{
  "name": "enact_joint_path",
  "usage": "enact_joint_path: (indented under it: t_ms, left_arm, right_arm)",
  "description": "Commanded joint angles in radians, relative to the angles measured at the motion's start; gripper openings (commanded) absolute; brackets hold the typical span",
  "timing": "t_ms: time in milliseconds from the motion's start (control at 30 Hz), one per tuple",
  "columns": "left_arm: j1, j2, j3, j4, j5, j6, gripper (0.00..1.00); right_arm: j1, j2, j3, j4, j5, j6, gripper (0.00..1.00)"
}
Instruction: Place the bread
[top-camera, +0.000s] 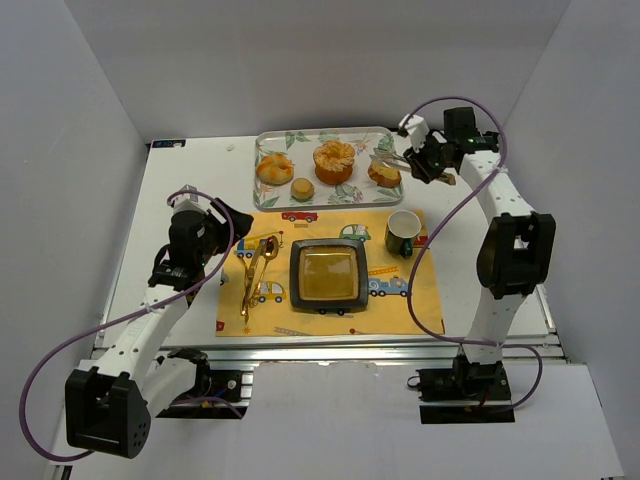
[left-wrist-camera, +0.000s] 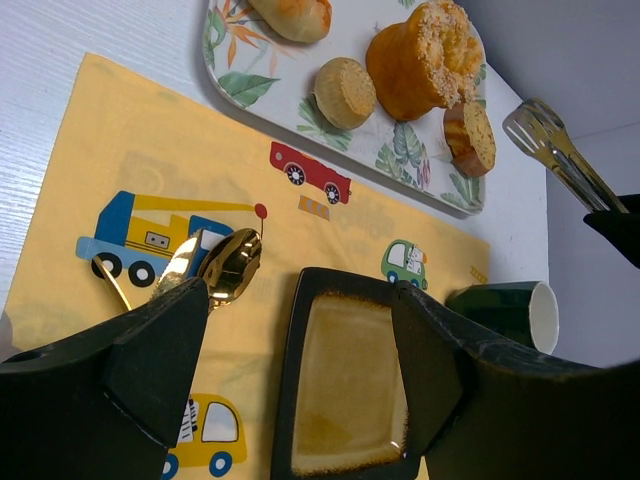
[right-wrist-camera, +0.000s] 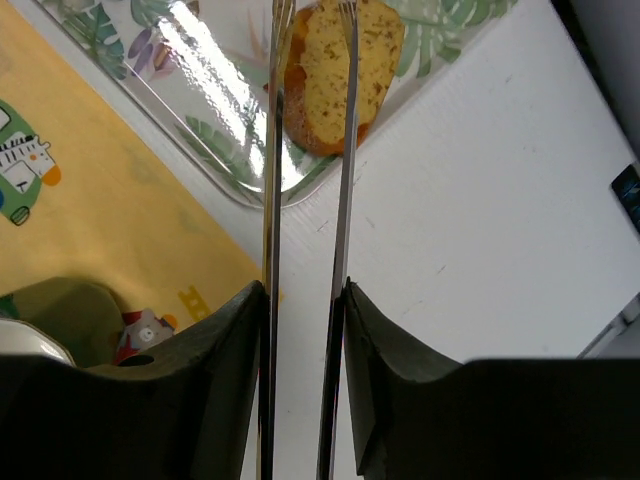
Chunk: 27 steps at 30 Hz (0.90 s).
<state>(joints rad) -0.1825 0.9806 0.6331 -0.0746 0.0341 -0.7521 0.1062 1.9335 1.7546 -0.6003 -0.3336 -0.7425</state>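
The right gripper (right-wrist-camera: 305, 300), near the far right corner of the tabletop, pinches metal tongs (right-wrist-camera: 345, 150) between its 2 fingers. The 2 tong blades, slightly parted, reach over the bread slice (right-wrist-camera: 335, 75), which lies at the right end of the leaf-patterned tray (top-camera: 358, 138) along the far edge. The left gripper (left-wrist-camera: 300, 295) hangs with its fingers spread wide above the yellow placemat (top-camera: 400, 310), toward the left edge, by a gold spoon (left-wrist-camera: 230, 265) and just left of the dark square plate (top-camera: 296, 275).

tray (top-camera: 320, 132) behind placemat (top-camera: 400, 310); plate (top-camera: 327, 275), cup (top-camera: 403, 232) on placemat.
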Motion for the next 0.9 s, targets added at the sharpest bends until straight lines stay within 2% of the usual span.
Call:
enact_joint_path:
  t_ms: [0, 67, 300, 533, 867]
  left_arm:
    - [0.002, -0.002, 0.022, 0.022, 0.009, -0.006, 0.83]
    - [0.002, 0.004, 0.028, 0.016, 0.010, -0.001, 0.83]
    - [0.002, 0.000, 0.025, 0.018, 0.001, 0.000, 0.83]
    - [0.002, -0.003, 0.007, 0.035, 0.006, -0.012, 0.83]
    - [0.002, -0.010, -0.003, 0.038, 0.003, -0.016, 0.83]
  right_arm:
    - [0.099, -0.048, -0.007, 0.072, 0.004, -0.155, 0.41]
    - [0.147, -0.082, -0.041, 0.123, 0.007, -0.223, 0.42]
    - [0.216, -0.117, -0.064, 0.114, -0.002, -0.334, 0.43]
    - [0.274, -0.071, -0.058, 0.174, 0.083, -0.347, 0.45]
    - [0.294, 0.031, 0.003, 0.227, 0.157, -0.331, 0.49]
